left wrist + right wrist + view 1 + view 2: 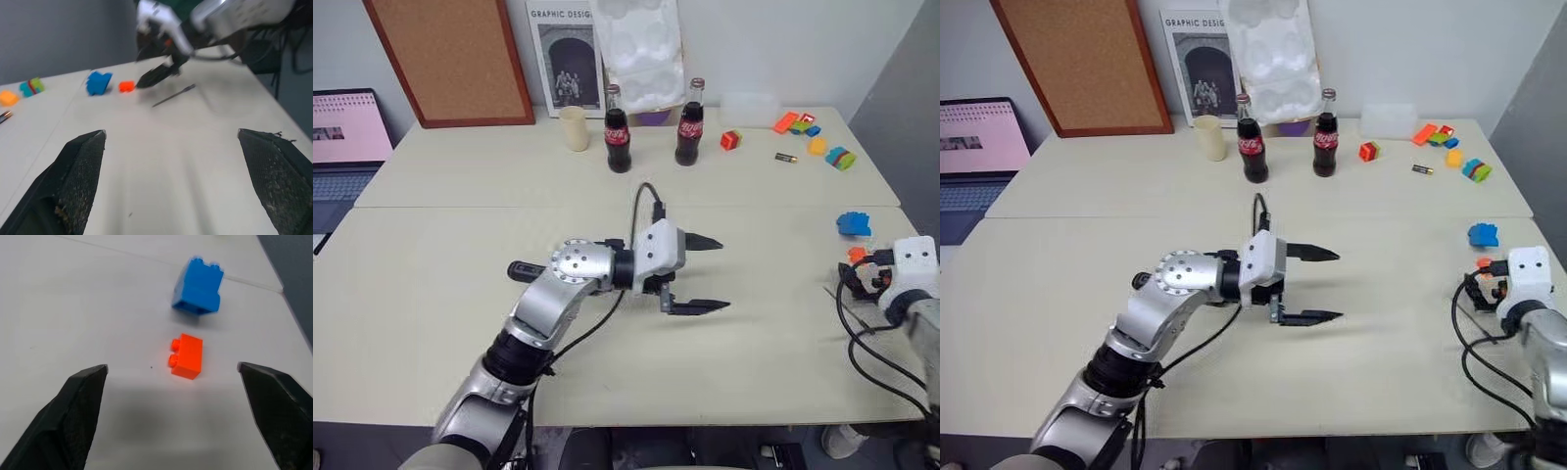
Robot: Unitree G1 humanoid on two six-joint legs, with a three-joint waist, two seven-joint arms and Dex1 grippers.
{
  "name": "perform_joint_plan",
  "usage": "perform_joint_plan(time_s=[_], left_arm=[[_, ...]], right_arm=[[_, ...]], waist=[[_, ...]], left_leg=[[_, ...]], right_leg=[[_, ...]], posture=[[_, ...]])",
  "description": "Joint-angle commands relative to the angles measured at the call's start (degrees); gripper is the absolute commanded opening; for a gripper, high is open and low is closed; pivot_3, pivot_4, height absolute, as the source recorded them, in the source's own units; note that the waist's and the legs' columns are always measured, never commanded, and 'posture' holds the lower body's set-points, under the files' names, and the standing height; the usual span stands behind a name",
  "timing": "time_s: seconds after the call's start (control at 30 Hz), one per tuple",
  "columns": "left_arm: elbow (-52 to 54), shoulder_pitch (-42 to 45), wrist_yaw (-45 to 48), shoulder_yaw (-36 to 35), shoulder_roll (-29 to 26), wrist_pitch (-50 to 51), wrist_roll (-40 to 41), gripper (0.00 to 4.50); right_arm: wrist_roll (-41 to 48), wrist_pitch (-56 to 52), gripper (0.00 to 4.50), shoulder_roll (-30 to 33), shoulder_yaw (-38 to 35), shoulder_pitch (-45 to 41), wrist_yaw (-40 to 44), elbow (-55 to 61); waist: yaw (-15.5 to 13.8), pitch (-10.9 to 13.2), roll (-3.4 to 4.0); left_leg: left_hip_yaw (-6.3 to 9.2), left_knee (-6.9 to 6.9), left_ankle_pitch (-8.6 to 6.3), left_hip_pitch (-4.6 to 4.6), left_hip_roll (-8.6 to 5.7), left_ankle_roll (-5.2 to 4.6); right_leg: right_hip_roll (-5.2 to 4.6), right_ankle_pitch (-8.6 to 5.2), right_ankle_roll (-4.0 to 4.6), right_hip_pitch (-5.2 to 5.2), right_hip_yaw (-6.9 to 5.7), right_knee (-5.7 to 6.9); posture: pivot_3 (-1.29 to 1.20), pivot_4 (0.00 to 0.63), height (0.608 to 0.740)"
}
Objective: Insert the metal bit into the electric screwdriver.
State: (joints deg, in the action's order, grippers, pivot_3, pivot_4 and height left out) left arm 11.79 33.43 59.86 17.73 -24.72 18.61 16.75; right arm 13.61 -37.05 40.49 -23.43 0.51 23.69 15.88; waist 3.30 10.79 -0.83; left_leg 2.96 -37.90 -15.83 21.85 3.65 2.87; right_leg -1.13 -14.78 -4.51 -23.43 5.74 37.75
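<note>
A: How many end effectors, and how do they stand?

B: Two. The left end effector [723, 274] hovers over the middle of the near surface [431, 294], fingers spread wide with nothing between them. The right end effector [172, 367] is near the right edge, also spread wide and empty.

A: And the task things?

B: One metal bit [173, 95], lying flat on the surface just beside the right end effector and touched by nothing. A black rounded end pokes out from behind the left arm. I take it for the electric screwdriver [524, 271], but the rest is hidden.

A: What sits near the right edge?

B: Two bricks, a blue brick [198, 286] and a smaller orange brick [187, 356], apart from each other and ahead of the right fingers.

A: And farther back?

B: Two cola bottles [618, 137], one cup [574, 127], one small battery [786, 157], and a loose scatter of coloured bricks [817, 146] in the far right corner. Some of those touch, so I cannot count them exactly. One cork board [450, 59] leans on the wall and one laptop [347, 137] sits at the left.

A: Where is there open room?

B: Between the two end effectors the surface is bare, and so is most of its near left part.
</note>
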Motion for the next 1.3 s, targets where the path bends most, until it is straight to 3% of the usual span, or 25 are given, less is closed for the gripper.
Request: perform_joint_plan(time_s=[0.03,0.2,0.4,0.53,0.87,1.3], left_arm=[[1.0,1.1,6.1,-3.6,-8.4,-1.5,-0.2,4.50],[-4.8,3.6,15.4,-3.3,-20.3,-8.4,-4.2,4.50],[-13.6,6.8,23.0,-0.7,-28.4,-16.8,-11.8,4.50],[-18.6,8.3,25.4,1.3,-30.5,-21.3,-16.6,4.50],[-24.6,10.7,24.1,5.3,-25.8,-22.1,-25.6,4.50],[-28.4,14.4,23.8,6.9,-19.3,-21.7,-28.9,4.50]], right_arm=[[6.1,2.2,4.46,5.5,-0.2,6.4,13.0,14.8],[15.5,0.7,4.46,10.0,1.5,8.3,23.2,24.4],[21.3,-2.7,4.46,12.9,8.6,2.2,26.5,28.3],[22.5,-4.1,4.46,13.4,13.1,-1.2,26.6,29.3],[23.0,-5.9,4.46,11.4,18.4,-3.2,22.1,33.0],[23.2,-6.7,4.46,10.0,20.1,-0.6,18.0,35.8]], waist=[[0.2,0.0,0.00],[0.3,0.0,-0.05],[-0.1,0.2,-0.28],[-0.2,0.2,-0.28],[-1.3,0.2,-0.29],[-1.5,0.2,-0.30]], left_leg=[[0.00,0.04,0.00,-0.06,0.00,0.00],[0.02,0.02,0.00,-0.11,0.06,0.00],[0.01,-0.04,0.00,0.03,0.04,0.02],[0.02,0.05,0.00,0.08,0.04,0.01],[0.03,0.03,-0.01,0.27,0.04,-0.01],[0.05,-0.02,-0.01,0.26,0.04,-0.01]], right_leg=[[0.01,-0.01,-0.01,0.00,0.01,0.00],[0.06,-0.10,0.14,0.02,-0.01,0.06],[0.03,-0.16,0.28,0.06,-0.02,-0.10],[0.03,-0.13,0.22,-0.01,-0.04,-0.10],[0.03,-0.04,0.27,-0.16,-0.07,-0.08],[0.04,-0.01,0.29,-0.16,-0.07,0.00]], posture=[[0.00,0.150,0.740],[0.00,0.150,0.740],[0.00,0.150,0.740],[0.00,0.150,0.740],[0.00,0.150,0.740],[0.00,0.150,0.740]])
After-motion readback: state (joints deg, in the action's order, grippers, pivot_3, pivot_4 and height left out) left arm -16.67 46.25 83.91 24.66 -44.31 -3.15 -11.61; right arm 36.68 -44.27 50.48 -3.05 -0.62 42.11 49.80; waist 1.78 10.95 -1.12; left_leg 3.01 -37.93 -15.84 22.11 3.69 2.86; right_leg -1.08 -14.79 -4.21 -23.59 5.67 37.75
